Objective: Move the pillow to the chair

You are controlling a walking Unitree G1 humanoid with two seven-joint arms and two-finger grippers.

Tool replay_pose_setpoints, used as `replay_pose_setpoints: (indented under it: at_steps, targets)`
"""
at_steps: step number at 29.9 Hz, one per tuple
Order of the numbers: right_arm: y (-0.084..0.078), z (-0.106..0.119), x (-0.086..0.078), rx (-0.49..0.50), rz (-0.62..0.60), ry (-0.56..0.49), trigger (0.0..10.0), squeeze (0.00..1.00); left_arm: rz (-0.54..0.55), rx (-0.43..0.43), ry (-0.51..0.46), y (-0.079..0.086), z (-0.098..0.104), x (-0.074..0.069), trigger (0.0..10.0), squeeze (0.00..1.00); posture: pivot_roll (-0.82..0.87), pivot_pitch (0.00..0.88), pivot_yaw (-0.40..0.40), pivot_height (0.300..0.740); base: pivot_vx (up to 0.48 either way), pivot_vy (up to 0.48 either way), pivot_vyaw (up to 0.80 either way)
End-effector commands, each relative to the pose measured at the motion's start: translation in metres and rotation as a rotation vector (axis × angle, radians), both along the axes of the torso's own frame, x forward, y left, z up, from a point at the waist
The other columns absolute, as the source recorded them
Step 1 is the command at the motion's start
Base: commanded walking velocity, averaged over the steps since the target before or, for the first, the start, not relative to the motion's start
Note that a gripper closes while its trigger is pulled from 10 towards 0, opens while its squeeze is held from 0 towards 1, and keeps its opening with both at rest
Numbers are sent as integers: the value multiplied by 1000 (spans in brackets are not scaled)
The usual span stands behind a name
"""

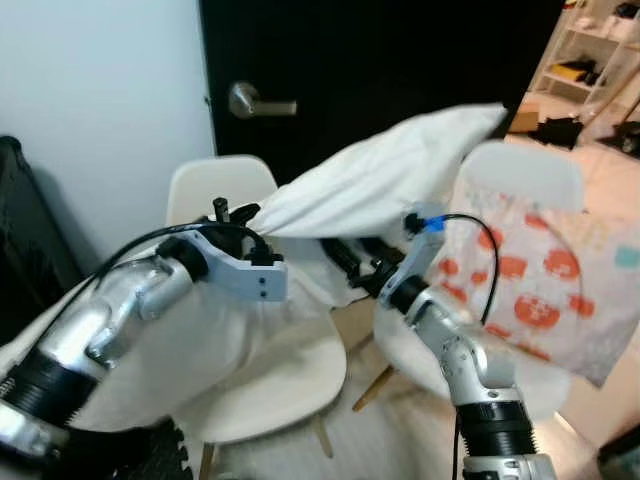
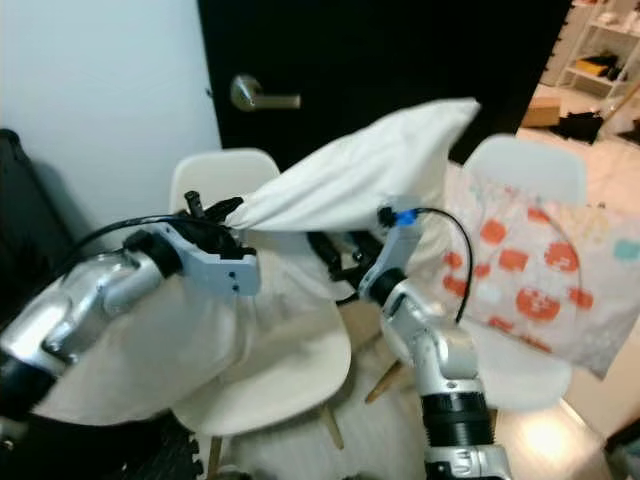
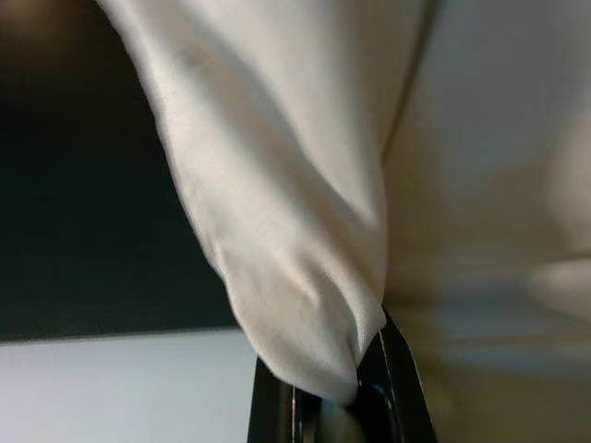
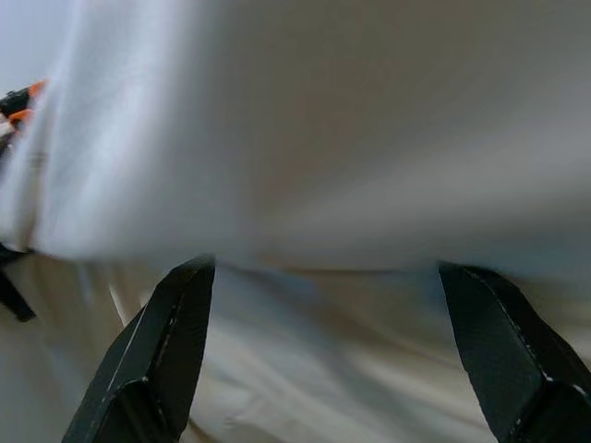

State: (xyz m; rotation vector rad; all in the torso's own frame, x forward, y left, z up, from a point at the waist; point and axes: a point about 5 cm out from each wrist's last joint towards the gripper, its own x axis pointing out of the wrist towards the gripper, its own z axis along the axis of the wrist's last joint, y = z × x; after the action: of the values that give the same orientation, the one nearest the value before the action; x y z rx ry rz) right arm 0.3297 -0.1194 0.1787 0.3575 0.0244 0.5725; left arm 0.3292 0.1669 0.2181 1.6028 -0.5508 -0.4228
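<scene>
A white pillow (image 1: 385, 170) hangs in the air above two white chairs, its far end raised toward the dark door. My left gripper (image 1: 243, 222) is shut on the pillow's near corner (image 3: 323, 360), the cloth pinched between its black fingers (image 3: 392, 388). My right gripper (image 1: 352, 262) sits under the pillow's middle with its fingers (image 4: 157, 360) spread wide, open; the white cloth (image 4: 323, 138) lies just beyond them. The left white chair (image 1: 280, 380) stands below, its seat partly draped in white cloth. The right white chair (image 1: 525, 175) carries a cushion.
A cushion with orange prints (image 1: 540, 285) leans on the right chair. A black door with a metal handle (image 1: 250, 100) is behind. A dark object (image 1: 30, 230) stands at the left wall. Shelves (image 1: 590, 50) stand at the far right.
</scene>
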Motion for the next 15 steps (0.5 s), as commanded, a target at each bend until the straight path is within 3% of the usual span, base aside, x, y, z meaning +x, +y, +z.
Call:
replay_pose_setpoints:
  at_steps: [1,5,8,11,12,13,15]
  targets:
    - [-4,2,-2,-4,-10,2,10000,0,14,9,-73,7,14,4,10000,0,-21,22,-37,591,0,0,0]
    - [-9,5,-9,-8,-22,10,10000,0,156,76,-32,41,-5,16,10000,0,-48,80,-38,571,0,0,0]
    - [-11,5,-12,-13,-27,17,10000,0,202,92,-21,53,-10,18,10000,0,-54,97,-40,561,0,0,0]
    - [-14,5,-14,-20,-34,31,10000,0,284,104,-57,73,3,25,10000,0,-57,114,-40,546,0,0,0]
    - [-14,5,-14,-20,-34,31,10000,0,284,104,-57,73,3,25,10000,0,-57,114,-40,546,0,0,0]
    - [-15,6,-15,-22,-37,36,10000,0,320,110,-87,83,16,30,10000,0,-56,122,-40,536,0,0,0]
    - [-15,6,-16,-22,-39,37,10000,0,336,122,-103,87,22,31,10000,0,-57,128,-39,531,0,0,0]
